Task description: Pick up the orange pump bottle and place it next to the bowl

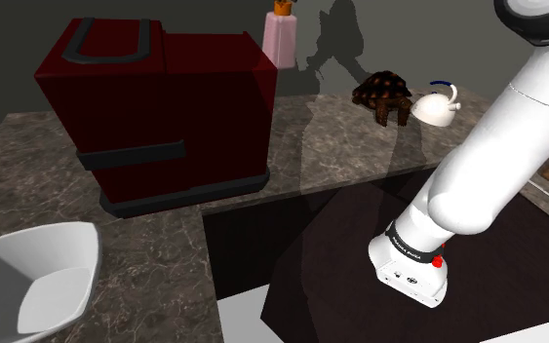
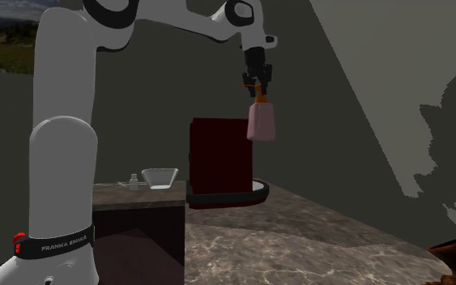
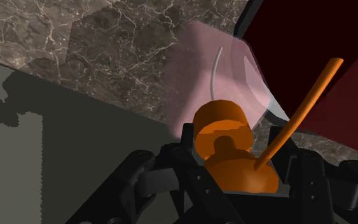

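The pale pink, translucent pump bottle (image 2: 262,121) with an orange pump head hangs upright in the air, clear of the bench, and my black jaws are closed on that orange head from above. In the wrist view the fingers (image 3: 187,156) press against either side of the orange collar, a thin orange tube curves away from it, and the pink body (image 3: 215,70) points down towards the marbled surface.

In the second exterior view the bottle hangs level with the top of the dark red box-shaped appliance (image 2: 218,162). In the shoulder view it shows past that appliance's far upper edge (image 1: 282,34).

The pale grey, angular bowl (image 1: 33,278) sits on the dark marbled stone bench (image 1: 165,263) at the shoulder view's lower left, on the near side of the appliance (image 1: 155,107) and well apart from the bottle.

Farther along the bench, at the shoulder view's upper right, a dark brown tortoise figure (image 1: 384,97) stands just beside a small white teapot with a blue handle (image 1: 436,109).
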